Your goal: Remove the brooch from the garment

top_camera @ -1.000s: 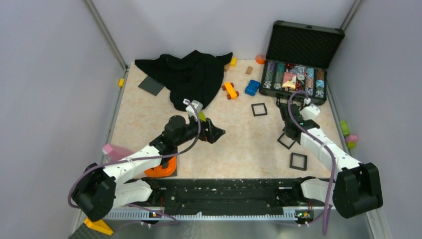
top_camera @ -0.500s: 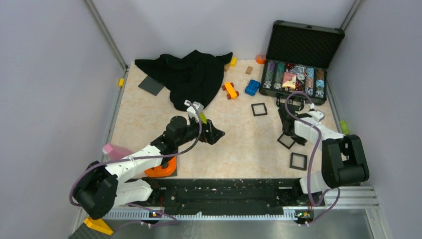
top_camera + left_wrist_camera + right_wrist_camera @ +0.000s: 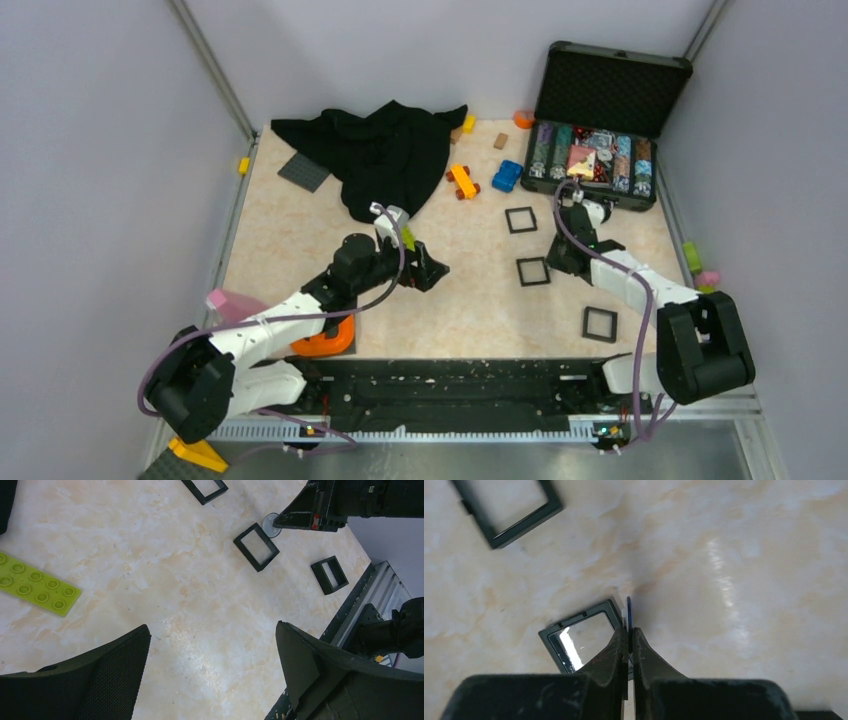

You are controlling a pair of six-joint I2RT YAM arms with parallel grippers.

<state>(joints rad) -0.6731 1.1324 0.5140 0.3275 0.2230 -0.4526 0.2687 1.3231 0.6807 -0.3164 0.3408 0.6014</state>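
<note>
The garment (image 3: 385, 155) is a black cloth heaped at the back left of the table. The brooch (image 3: 628, 611) is a thin round silvery disc. In the right wrist view it is edge-on between my right fingers. In the left wrist view it (image 3: 270, 523) is low over the table beside a black square frame (image 3: 256, 546). My right gripper (image 3: 629, 629) is shut on it, right of the frame (image 3: 532, 271) and far from the cloth. My left gripper (image 3: 212, 630) is open and empty above bare table, and it also shows in the top view (image 3: 430, 268).
An open case of poker chips (image 3: 595, 160) stands at the back right. Two more black frames (image 3: 520, 219) (image 3: 599, 323) lie nearby. Toy cars (image 3: 462, 180) (image 3: 507, 176), a grey plate (image 3: 303, 172), a green brick plate (image 3: 35, 585) and an orange object (image 3: 322, 340) lie around.
My right arm has swung left, carrying its gripper toward the table's middle. The black frame beside it has shifted left too. The left arm has barely moved.
</note>
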